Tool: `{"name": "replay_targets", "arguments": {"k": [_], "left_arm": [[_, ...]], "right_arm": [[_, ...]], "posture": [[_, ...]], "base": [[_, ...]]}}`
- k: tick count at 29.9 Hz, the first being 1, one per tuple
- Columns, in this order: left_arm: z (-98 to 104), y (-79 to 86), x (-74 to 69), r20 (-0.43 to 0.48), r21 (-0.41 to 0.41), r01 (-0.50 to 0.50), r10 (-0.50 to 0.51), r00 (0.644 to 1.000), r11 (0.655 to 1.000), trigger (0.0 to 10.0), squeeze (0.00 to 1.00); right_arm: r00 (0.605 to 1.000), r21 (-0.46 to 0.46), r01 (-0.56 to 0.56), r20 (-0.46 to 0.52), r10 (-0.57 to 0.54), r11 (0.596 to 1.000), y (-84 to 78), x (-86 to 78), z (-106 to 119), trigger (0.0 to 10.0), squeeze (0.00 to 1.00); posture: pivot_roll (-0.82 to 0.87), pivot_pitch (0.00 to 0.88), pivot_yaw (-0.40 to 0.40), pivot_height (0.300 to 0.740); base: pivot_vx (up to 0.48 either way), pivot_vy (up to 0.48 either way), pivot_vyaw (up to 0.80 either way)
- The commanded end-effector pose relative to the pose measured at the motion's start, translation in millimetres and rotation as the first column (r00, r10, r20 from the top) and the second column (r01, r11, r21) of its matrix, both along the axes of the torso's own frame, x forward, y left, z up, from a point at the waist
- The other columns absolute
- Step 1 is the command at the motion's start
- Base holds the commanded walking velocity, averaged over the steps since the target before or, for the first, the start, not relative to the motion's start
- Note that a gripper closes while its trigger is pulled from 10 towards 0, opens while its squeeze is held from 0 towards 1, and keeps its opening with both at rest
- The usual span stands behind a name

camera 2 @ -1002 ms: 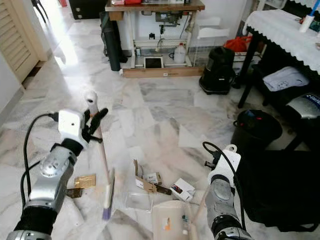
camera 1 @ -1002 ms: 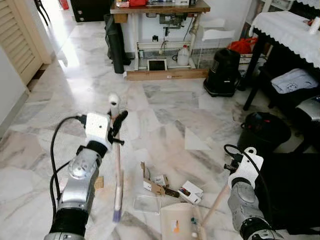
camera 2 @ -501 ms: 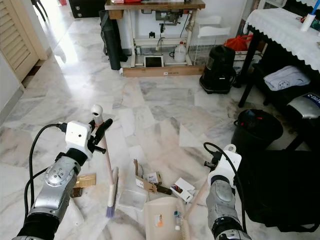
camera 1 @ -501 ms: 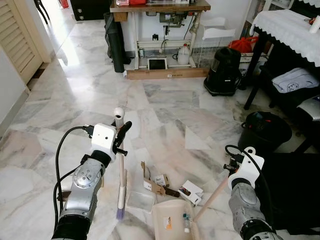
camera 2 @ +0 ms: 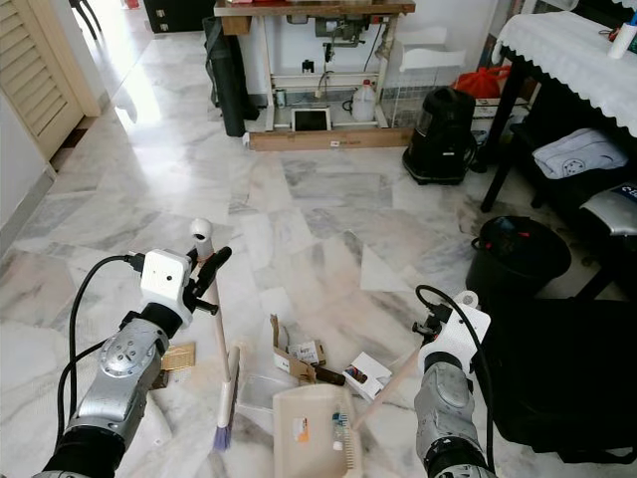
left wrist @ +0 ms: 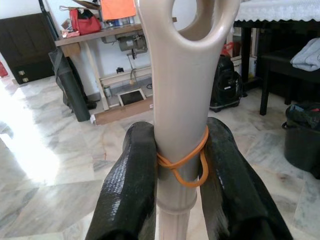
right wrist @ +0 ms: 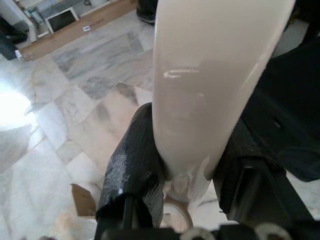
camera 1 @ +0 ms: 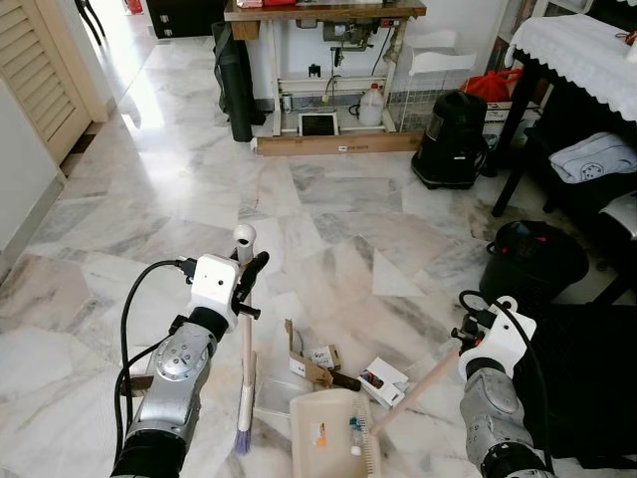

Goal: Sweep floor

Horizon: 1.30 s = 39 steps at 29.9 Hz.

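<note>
The broom [camera 1: 244,373] stood nearly upright on the marble floor [camera 1: 328,214], its bristles beside the scraps [camera 1: 317,363]. The left gripper [left wrist: 176,165] had its jaws clamped on the handle. The right gripper [right wrist: 190,170] gripped the dustpan [camera 1: 330,438] handle.

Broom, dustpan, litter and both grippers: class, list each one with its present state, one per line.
Broom: nearly upright, bristles on the floor.
Dustpan: lying on the floor, some litter inside.
Cardboard scraps: loose on the tiles, outside the dustpan.
Left gripper: shut on the broom handle.
Right gripper: shut on the dustpan handle.
</note>
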<state>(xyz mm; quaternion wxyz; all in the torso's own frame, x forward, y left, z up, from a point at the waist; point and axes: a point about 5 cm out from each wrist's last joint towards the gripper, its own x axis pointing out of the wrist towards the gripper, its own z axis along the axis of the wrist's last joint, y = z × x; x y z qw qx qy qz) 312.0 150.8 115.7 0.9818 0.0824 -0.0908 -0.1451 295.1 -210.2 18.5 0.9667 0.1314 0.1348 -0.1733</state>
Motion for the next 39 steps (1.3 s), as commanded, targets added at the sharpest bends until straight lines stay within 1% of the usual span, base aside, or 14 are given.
{"name": "replay_targets", "arguments": {"k": [1, 4, 13, 23, 31, 39], "left_arm": [[8, -1.5, 1.0, 0.057, 0.004, 0.0, 0.0, 0.998, 1.0, 10.0, 0.0], [2, -0.9, -2.2, 0.044, 0.007, -0.007, 0.007, 0.999, 1.0, 10.0, 0.0], [-1, -3.6, -5.4, 0.039, -0.003, -0.009, 0.009, 0.999, 1.0, 10.0, 0.0], [-3, -4.6, -8.8, 0.038, -0.007, -0.016, 0.017, 0.999, 1.0, 10.0, 0.0], [-4, -8.9, -10.7, 0.033, -0.012, -0.001, 0.001, 0.999, 1.0, 10.0, 0.0], [-1, -9.6, -9.2, 0.043, -0.007, 0.003, -0.003, 0.999, 1.0, 10.0, 0.0]], "right_arm": [[0.996, 0.028, -0.007, 0.092, 0.004, 1.0, 4.6, 9.9, 15, 10.0, 0.0], [0.99, 0.027, -0.035, 0.138, 0.031, 0.999, 11.1, 14.4, 23, 10.0, 0.0], [0.981, 0.003, -0.082, 0.176, 0.08, 0.997, 22.6, 17.7, 31, 10.0, 0.0], [0.983, -0.026, -0.085, 0.164, 0.088, 0.996, 21.3, 13.9, 30, 10.0, 0.0], [0.982, -0.027, -0.083, 0.167, 0.086, 0.996, 22.5, 12.6, 31, 10.0, 0.0], [0.982, -0.021, -0.08, 0.171, 0.082, 0.997, 24.7, 14.5, 34, 10.0, 0.0]], "posture": [[0.03, 0.0, 0.022, 0.74], [0.03, 0.0, 0.023, 0.74], [0.04, 0.0, 0.016, 0.74], [0.03, 0.0, 0.011, 0.74], [0.03, 0.0, 0.018, 0.74], [0.03, 0.0, 0.02, 0.74]], "base": [[0.0, 0.0, 0.0], [0.0, 0.0, 0.0], [0.0, 0.0, 0.0], [0.0, 0.0, 0.0], [0.0, 0.0, 0.65], [0.0, 0.0, 0.61]]}}
